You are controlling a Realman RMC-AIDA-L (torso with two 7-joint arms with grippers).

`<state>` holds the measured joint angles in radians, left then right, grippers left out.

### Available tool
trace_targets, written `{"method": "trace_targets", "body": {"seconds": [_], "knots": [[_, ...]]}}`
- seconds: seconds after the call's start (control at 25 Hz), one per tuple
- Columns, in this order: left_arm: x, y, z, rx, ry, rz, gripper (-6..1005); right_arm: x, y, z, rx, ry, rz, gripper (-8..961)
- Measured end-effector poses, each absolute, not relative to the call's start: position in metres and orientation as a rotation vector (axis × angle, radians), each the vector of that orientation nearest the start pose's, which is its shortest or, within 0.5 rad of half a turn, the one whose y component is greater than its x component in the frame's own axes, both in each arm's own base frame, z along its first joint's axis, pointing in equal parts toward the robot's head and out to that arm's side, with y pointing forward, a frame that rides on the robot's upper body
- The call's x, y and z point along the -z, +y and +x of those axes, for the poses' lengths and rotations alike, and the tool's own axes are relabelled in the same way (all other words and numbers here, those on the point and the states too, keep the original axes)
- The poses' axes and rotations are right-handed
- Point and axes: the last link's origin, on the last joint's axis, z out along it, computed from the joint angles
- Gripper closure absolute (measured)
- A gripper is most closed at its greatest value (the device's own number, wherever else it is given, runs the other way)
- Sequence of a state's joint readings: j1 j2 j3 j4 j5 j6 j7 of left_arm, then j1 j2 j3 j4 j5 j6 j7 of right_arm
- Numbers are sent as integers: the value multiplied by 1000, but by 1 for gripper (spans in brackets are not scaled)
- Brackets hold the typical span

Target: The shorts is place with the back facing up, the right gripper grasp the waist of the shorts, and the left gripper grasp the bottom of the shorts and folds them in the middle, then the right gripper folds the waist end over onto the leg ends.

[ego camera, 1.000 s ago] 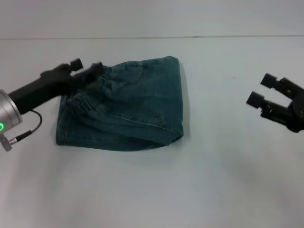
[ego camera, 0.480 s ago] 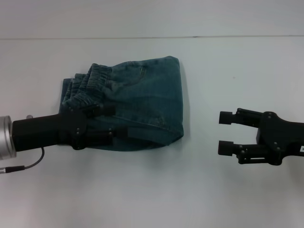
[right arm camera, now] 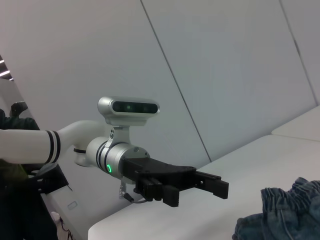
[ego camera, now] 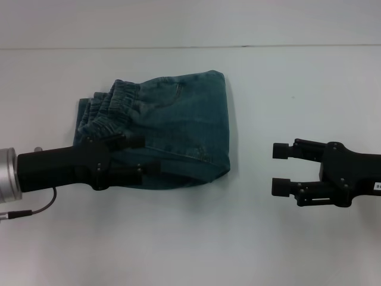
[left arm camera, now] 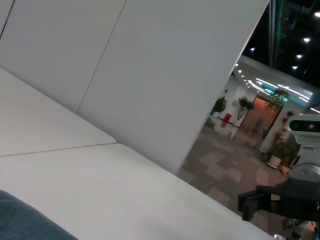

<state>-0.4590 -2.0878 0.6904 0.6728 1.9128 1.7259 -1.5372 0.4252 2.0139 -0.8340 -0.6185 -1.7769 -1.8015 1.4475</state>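
Centre frame, the shorts (ego camera: 159,128) lie folded. Our left gripper (ego camera: 144,155) and right gripper (ego camera: 283,168) hover spread, empty; we should pull clear without snagging denim.

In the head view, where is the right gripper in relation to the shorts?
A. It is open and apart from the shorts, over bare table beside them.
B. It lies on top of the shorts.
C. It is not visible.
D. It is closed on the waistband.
A: the right gripper has its fingers spread, with bare table between it and the folded shorts.
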Motion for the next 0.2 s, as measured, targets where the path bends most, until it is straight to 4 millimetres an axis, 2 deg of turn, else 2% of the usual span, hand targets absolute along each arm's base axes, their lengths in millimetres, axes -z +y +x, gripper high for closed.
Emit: {"method": "trace_targets", "body": {"seconds": [0.2], "knots": [[-5,299,-258,950,-860,-2742,84,-18,284,263,-1010,730,-2827,7]]}}
